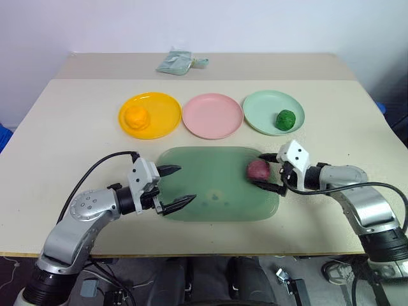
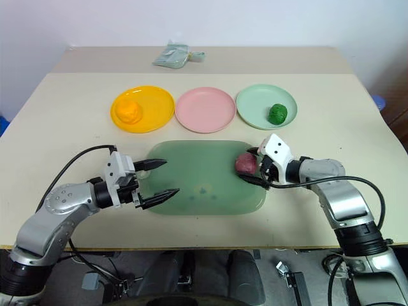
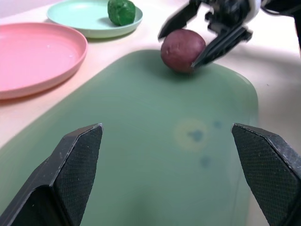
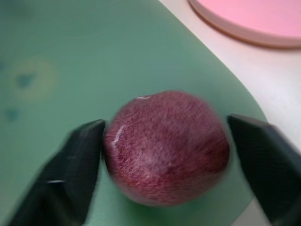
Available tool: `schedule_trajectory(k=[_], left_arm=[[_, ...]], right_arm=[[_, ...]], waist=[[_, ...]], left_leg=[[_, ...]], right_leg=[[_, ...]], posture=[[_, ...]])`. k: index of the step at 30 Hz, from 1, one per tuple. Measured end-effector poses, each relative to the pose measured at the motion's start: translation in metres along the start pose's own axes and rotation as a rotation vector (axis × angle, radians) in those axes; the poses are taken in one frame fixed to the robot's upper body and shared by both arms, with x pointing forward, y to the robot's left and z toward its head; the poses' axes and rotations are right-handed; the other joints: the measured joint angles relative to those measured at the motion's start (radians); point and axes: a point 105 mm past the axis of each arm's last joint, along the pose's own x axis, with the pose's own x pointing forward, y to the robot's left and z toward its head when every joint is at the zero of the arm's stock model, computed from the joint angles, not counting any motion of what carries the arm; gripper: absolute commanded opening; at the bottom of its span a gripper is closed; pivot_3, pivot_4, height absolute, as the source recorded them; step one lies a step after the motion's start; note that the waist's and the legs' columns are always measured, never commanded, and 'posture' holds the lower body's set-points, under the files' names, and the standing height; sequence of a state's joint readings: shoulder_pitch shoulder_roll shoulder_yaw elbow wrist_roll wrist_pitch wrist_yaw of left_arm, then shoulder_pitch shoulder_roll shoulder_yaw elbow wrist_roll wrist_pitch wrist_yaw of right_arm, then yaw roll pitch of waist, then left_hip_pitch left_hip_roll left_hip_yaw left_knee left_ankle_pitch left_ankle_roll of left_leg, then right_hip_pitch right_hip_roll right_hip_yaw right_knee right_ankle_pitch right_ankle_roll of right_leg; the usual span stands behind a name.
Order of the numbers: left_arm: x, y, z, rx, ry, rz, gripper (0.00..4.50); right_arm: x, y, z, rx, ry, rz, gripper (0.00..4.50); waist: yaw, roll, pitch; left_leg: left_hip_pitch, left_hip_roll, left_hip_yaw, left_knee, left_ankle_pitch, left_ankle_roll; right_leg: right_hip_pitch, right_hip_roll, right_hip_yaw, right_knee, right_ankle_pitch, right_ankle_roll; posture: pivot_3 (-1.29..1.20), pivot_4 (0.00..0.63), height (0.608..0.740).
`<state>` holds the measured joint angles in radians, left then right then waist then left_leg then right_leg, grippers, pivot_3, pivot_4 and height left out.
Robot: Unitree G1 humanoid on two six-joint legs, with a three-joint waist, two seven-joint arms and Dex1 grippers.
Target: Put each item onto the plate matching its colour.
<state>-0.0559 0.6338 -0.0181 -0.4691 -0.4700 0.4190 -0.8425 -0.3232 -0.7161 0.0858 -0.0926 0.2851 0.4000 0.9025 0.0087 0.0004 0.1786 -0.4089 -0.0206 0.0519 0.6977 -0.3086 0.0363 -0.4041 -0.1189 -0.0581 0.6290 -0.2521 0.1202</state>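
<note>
Head views: three plates stand in a row on the worktop (image 1: pixel 57 115): one yellow-orange plate (image 1: pixel 164 109), one pink plate (image 1: pixel 213 115), one mint green plate (image 1: pixel 261 108). Three lumps are counted: the orange lump (image 1: pixel 136 117) on the yellow-orange plate, the green lump (image 1: pixel 285 119) on the mint green plate, the maroon lump (image 1: pixel 257 169) on the green board (image 1: pixel 210 185), at its right edge. One pale packet (image 1: pixel 174 62) lies at the far edge.

Left wrist view: the left end effector (image 3: pixel 171 174) is spread wide above the board, holding nothing. The pink plate is cut off.

Right wrist view: the right end effector (image 4: pixel 176 162) brackets the maroon lump; one finger (image 4: pixel 77 162) touches it, the other stands just apart. The lump's outline is blurred.
</note>
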Motion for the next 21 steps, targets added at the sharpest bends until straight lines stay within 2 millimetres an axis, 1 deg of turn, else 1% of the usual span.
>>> schedule_trajectory(k=[1, 3, 5, 6, 8, 9, 10, 12, 13, 15, 17, 19, 21], left_arm=[[0.000, 0.000, 0.000, -0.003, 0.003, 0.000, 4.50], [0.000, 0.001, -0.001, -0.005, 0.006, 0.004, 4.50], [-0.002, 0.002, -0.003, -0.011, 0.011, 0.022, 4.50], [-0.004, 0.004, -0.003, -0.011, 0.010, 0.040, 4.50], [-0.010, 0.012, -0.004, -0.018, 0.004, 0.117, 4.50], [-0.013, 0.017, -0.005, -0.023, 0.000, 0.165, 4.50], [-0.016, 0.020, -0.007, -0.028, 0.001, 0.203, 4.50], [-0.024, 0.026, -0.014, -0.055, 0.011, 0.278, 4.50], [-0.027, 0.027, -0.017, -0.070, 0.009, 0.306, 4.50], [-0.030, 0.026, -0.021, -0.097, 0.002, 0.341, 4.50], [-0.031, 0.022, -0.023, -0.111, 0.001, 0.354, 4.50], [-0.032, 0.020, -0.025, -0.122, -0.002, 0.371, 4.50], [-0.033, 0.022, -0.023, -0.121, -0.014, 0.395, 4.50]], right_arm=[[0.003, 0.001, 0.003, -0.004, -0.014, 0.005, 2.58], [0.011, 0.001, 0.012, -0.001, -0.057, -0.004, 2.54], [0.029, -0.006, 0.037, 0.008, -0.161, -0.048, 2.54], [0.039, -0.012, 0.051, 0.009, -0.209, -0.085, 2.54], [0.063, -0.031, 0.079, 0.038, -0.278, -0.200, 2.54], [0.075, -0.040, 0.090, 0.053, -0.291, -0.258, 2.54], [0.083, -0.047, 0.094, 0.064, -0.287, -0.301, 2.54], [0.102, -0.055, 0.096, 0.088, -0.268, -0.357, 2.54], [0.111, -0.057, 0.094, 0.106, -0.252, -0.372, 2.54], [0.129, -0.058, 0.083, 0.145, -0.209, -0.391, 3.57], [0.136, -0.060, 0.075, 0.153, -0.180, -0.411, 4.46], [0.135, -0.067, 0.070, 0.154, -0.178, -0.441, 4.49], [0.131, -0.070, 0.072, 0.126, -0.205, -0.446, 4.49]], waist=[[0.000, 0.000, 0.000], [0.002, 0.000, 0.000], [-0.004, 0.000, 0.000], [-0.008, 0.000, 0.000], [-0.021, 0.000, 0.000], [-0.023, 0.000, 0.000], [-0.023, 0.000, 0.000], [-0.021, 0.000, 0.000], [-0.022, 0.000, 0.000], [-0.022, 0.000, 0.000], [-0.023, 0.000, 0.000], [-0.023, 0.001, 0.000], [-0.025, 0.001, 0.000]], left_leg=[[0.000, 0.000, 0.000, 0.000, 0.000, 0.000], [0.000, 0.000, 0.000, 0.000, 0.000, 0.000], [0.000, 0.000, 0.000, 0.000, 0.000, -0.001], [0.000, 0.000, 0.000, 0.000, 0.001, -0.001], [0.000, 0.000, 0.000, -0.001, 0.001, -0.002], [0.000, 0.000, 0.000, -0.002, 0.001, -0.002], [0.000, 0.000, 0.000, -0.003, 0.001, -0.003], [0.000, -0.001, -0.001, -0.004, 0.001, -0.002], [-0.001, -0.001, -0.001, -0.005, 0.001, -0.002], [-0.001, -0.002, -0.001, -0.005, 0.001, -0.002], [-0.001, -0.002, -0.001, -0.005, 0.001, -0.002], [-0.001, -0.002, -0.001, -0.005, 0.001, -0.003], [-0.001, -0.002, -0.001, -0.005, 0.001, -0.003]], right_leg=[[0.000, 0.000, 0.000, 0.000, 0.000, 0.000], [0.000, 0.000, 0.000, 0.000, 0.000, 0.000], [0.000, 0.000, 0.000, 0.000, 0.000, 0.000], [-0.001, 0.000, 0.000, 0.001, 0.000, 0.000], [-0.002, 0.001, 0.000, 0.001, 0.000, 0.000], [-0.002, 0.001, 0.000, 0.001, 0.000, 0.000], [-0.002, 0.001, 0.000, 0.001, 0.000, 0.000], [-0.002, 0.001, -0.001, 0.001, 0.000, -0.001], [-0.002, 0.001, -0.001, 0.001, 0.000, 0.000], [-0.002, 0.001, -0.001, 0.001, 0.000, 0.000], [-0.002, 0.001, -0.001, 0.001, 0.000, 0.000], [-0.002, 0.001, -0.001, 0.001, 0.000, 0.000], [-0.002, 0.001, -0.001, 0.001, 0.000, 0.000]], posture=[[0.00, 0.150, 0.740], [0.00, 0.150, 0.740], [0.00, 0.150, 0.740], [0.00, 0.150, 0.740], [0.00, 0.150, 0.740], [0.00, 0.150, 0.740], [0.00, 0.150, 0.740], [0.00, 0.150, 0.740], [0.00, 0.150, 0.740], [0.00, 0.150, 0.740], [0.00, 0.150, 0.740], [0.00, 0.150, 0.740], [0.00, 0.150, 0.740]])
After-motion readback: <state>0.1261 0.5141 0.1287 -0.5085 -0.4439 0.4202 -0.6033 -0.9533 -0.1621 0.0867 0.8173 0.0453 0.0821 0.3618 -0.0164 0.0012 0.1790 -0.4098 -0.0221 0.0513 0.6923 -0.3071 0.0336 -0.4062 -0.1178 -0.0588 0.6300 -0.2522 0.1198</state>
